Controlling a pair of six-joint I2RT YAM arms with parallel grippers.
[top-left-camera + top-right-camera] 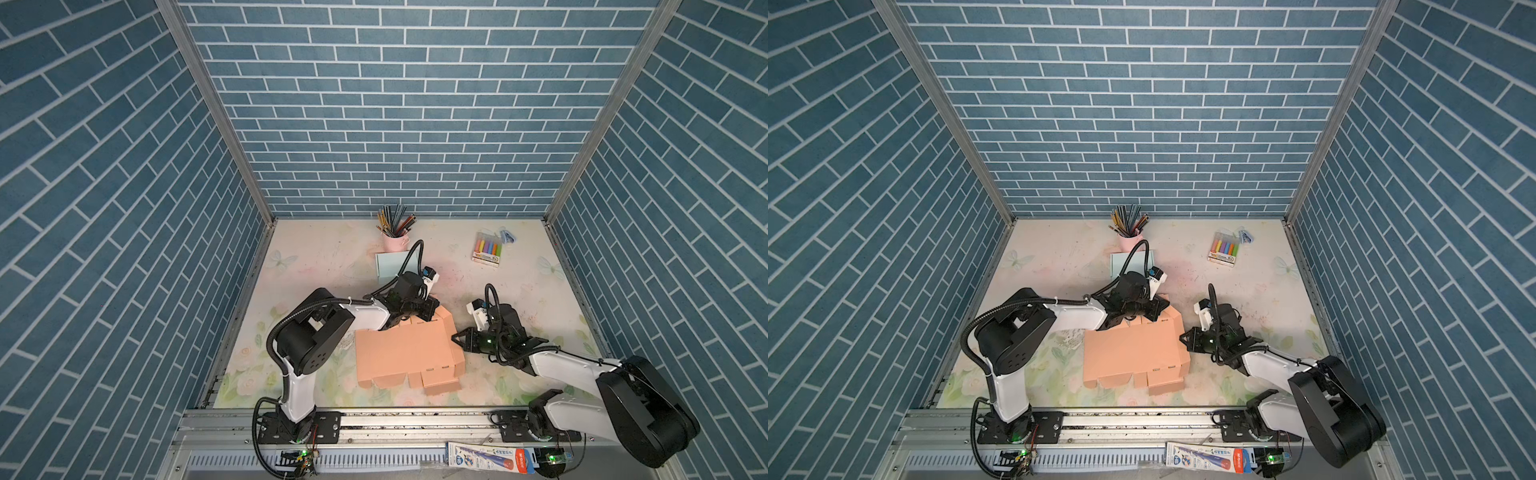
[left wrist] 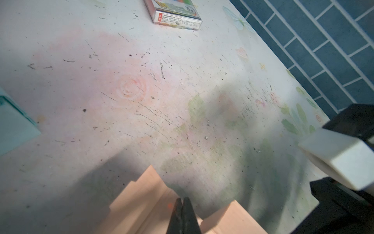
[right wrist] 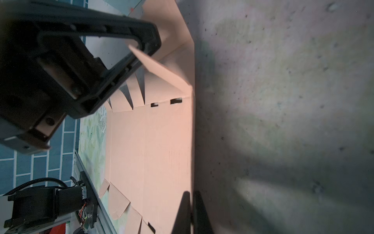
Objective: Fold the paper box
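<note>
L gripper (image 2: 183, 202) was closed, tips over far flap of paper box (image 1: 403, 353); R gripper (image 3: 191, 195) closed too, tips sat at box's right edge.

Paper box (image 1: 403, 353) is lying on the bench (image 1: 316, 257), front of centre; the left claw (image 1: 429, 312) is hanging over its back edge, and the right claw (image 1: 455, 336) is sitting at its right wall, touching it. Pencil cup (image 1: 395, 242) is standing at back middle, with a flat pad (image 1: 387, 264) lying just before it, between cup and box. Marker pack (image 1: 487, 249) is lying back right, well apart from the box, a small item (image 1: 507, 237) just beside it; a flat packet (image 1: 486, 455) is resting before the front rail (image 1: 415, 419).
</note>
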